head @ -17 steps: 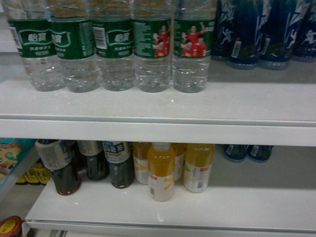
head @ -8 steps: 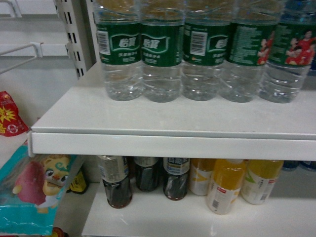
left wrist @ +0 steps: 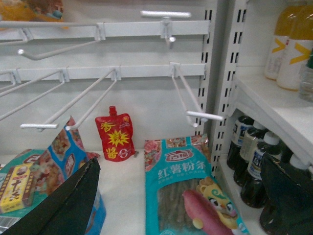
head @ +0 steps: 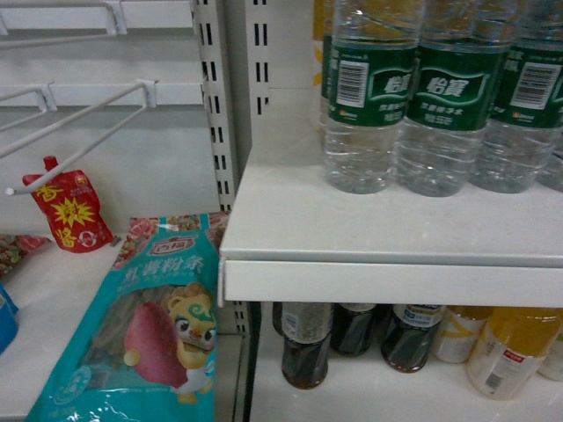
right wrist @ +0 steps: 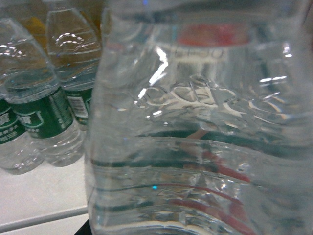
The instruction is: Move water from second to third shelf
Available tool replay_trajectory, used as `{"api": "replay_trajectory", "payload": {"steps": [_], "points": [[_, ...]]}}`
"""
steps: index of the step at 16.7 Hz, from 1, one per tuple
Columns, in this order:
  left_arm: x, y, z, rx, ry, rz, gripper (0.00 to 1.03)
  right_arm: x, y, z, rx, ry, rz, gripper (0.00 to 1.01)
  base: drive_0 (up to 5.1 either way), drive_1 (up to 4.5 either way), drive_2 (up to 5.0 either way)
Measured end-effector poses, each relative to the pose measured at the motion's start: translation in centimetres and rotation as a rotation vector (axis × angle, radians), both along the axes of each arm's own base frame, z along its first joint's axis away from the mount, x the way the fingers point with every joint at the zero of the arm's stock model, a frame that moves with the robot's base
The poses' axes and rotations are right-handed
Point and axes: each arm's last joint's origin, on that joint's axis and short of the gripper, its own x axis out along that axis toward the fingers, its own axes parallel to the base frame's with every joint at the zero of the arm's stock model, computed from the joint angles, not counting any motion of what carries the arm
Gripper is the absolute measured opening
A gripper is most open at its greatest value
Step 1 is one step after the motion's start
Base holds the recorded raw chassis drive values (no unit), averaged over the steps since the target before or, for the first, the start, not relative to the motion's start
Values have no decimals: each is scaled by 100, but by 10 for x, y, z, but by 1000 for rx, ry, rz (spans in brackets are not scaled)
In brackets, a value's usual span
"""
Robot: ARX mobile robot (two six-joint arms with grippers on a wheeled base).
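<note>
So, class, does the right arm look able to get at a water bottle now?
Probably yes: one water bottle fills the right wrist view, with nothing between camera and bottle.

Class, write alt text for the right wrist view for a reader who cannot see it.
A clear ribbed water bottle fills nearly the whole frame, very close to the camera. Behind it at left, more green-labelled water bottles stand on a white shelf.

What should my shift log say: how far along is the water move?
Done: one water lifted; the lower shelf shows tea and juice, no water. In hand: one water fills the right wrist view, grip unseen; others stand on the upper shelf. Left pincer hangs open by the snacks. Left: lower, place.
</note>
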Motion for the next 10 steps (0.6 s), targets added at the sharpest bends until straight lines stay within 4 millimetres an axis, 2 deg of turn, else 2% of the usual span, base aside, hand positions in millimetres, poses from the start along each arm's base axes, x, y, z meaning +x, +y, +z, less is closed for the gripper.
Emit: {"api": "replay_trajectory", "payload": {"steps": [10], "points": [[0,0,0,0,3,0,98,0,0,0,3,1,-3,43,0,0,0]]}}
